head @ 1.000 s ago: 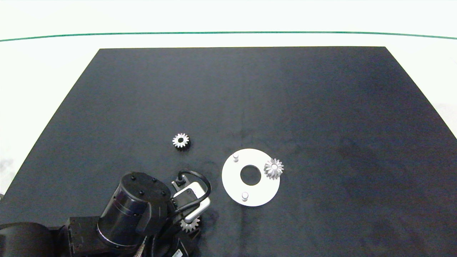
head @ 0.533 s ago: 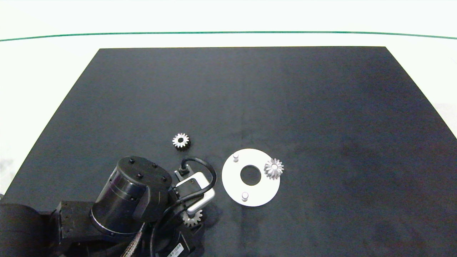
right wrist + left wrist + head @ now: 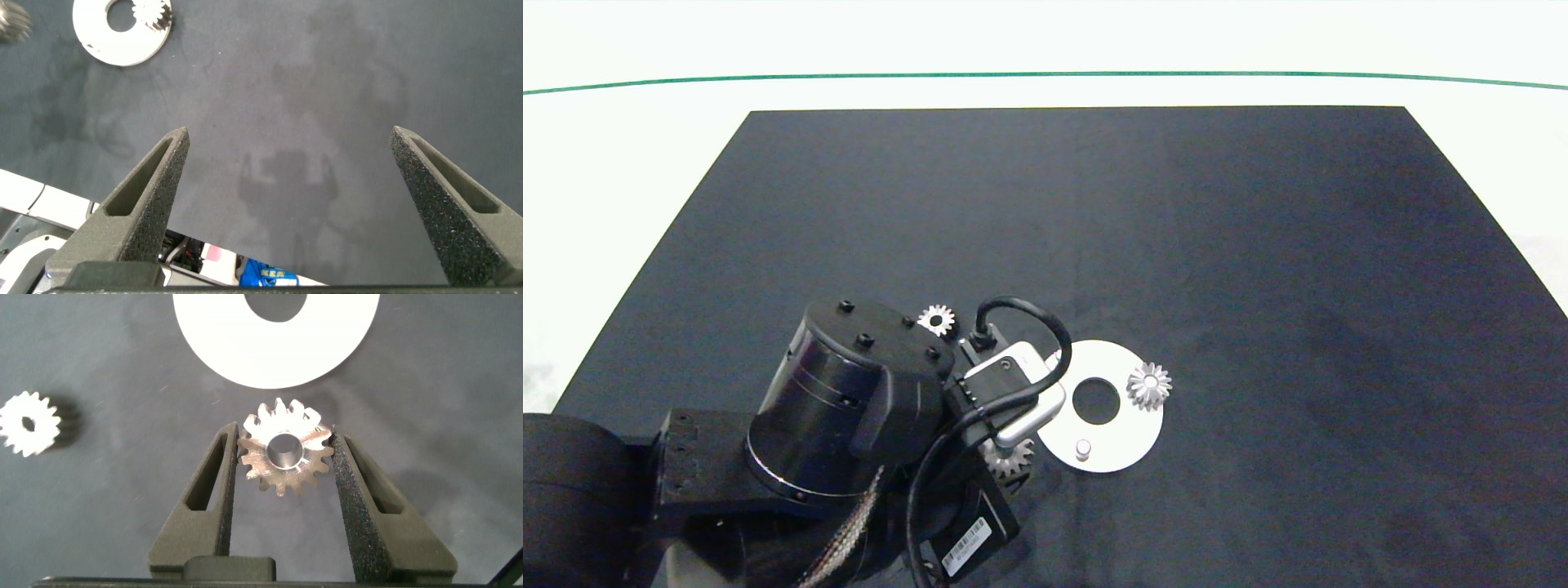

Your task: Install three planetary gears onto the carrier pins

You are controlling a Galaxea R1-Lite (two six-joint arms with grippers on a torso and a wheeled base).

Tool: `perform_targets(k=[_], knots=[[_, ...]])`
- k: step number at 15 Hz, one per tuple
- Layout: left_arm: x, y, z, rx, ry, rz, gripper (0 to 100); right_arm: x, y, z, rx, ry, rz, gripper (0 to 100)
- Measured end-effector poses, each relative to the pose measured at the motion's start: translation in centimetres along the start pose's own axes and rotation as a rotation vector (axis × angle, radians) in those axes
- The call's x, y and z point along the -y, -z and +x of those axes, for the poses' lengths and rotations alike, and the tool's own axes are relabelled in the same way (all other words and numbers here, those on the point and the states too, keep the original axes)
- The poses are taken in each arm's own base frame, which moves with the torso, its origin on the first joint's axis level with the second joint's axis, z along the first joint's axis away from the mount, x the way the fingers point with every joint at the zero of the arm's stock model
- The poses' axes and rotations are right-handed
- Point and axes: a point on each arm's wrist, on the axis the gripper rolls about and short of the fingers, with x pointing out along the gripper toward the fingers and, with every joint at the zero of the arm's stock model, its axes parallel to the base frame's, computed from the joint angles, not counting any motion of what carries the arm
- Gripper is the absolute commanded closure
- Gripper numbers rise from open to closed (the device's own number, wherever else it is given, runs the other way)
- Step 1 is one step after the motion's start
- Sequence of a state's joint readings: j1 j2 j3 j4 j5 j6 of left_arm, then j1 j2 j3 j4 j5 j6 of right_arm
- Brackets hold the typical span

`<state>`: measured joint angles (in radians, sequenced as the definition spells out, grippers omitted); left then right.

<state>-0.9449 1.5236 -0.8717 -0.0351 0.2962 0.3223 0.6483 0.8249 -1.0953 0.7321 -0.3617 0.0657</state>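
Right now, reading left to right, I have the left end effector (image 3: 283, 453) clamped on one gear (image 3: 284, 452), teeth pinched between both fingers, carried above the dark bench (image 3: 1258, 245) just short of the white carrier disc (image 3: 1123, 445). A spare gear (image 3: 937, 319) lies flat on the bench beyond my wrist. On the disc I see the near pin (image 3: 1083, 448) bare, a second pin mostly hidden behind my wrist camera, and a seated gear (image 3: 1149, 385) on the far-side pin. My plan: keep the held gear level, centre its bore over the near pin, then lower slowly. I judge any tilt would jam it on the pin. The right end effector (image 3: 298, 151) hangs spread wide and empty, off to the side.
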Motion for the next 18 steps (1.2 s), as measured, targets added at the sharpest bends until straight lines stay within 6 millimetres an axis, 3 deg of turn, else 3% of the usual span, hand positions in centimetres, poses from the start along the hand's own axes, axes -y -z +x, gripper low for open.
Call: perform_targets(k=[5,14,18], knots=[[2.2,-1.2,2.0,0.049,0.038,0.044,87,0.4,-0.8,-1.3,0.028,-0.001,0.01,0],[2.2,-4.0,2.4,0.039,0.058,0.081,87,0.5,-1.2,-1.5,0.023,-0.004,0.007,0],[2.5,-4.4,3.2,0.038,0.061,0.084,87,0.4,-1.1,-1.2,0.01,-0.009,0.002,0]])
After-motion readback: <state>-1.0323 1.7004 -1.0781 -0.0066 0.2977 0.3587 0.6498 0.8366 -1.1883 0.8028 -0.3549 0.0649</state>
